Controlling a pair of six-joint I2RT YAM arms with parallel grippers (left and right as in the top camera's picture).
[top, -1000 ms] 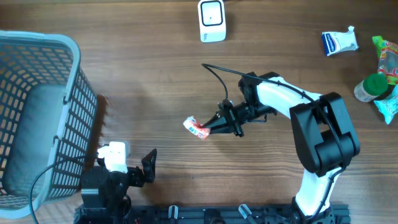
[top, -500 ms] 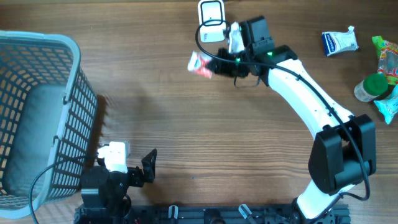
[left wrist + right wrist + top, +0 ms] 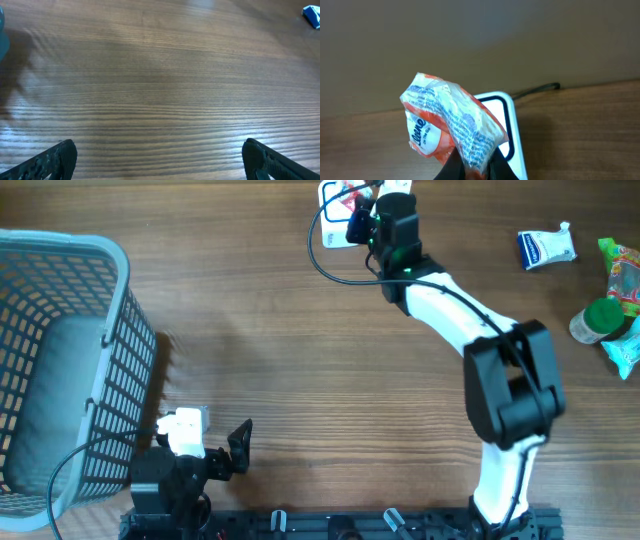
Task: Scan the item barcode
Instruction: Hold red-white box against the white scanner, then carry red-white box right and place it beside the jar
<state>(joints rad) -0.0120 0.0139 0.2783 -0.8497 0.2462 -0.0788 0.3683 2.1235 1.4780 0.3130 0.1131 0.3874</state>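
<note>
- Packet (image 3: 452, 127), crinkled, orange and white, is held in the air just over the white scanner (image 3: 514, 135) at the far edge of the table (image 3: 300, 360).
- Right gripper (image 3: 470, 170): jaws clamped on the packet's lower end.
- Left gripper (image 3: 160, 162): low over bare wood beside the basket (image 3: 60, 360), jaws wide apart, holding nothing.

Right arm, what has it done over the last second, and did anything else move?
The right gripper, shut on the orange-and-white packet throughout, carried it from mid-table to the far edge and now holds it over the white scanner. The left gripper stayed open beside the basket; the blue pouch did not move.
</note>
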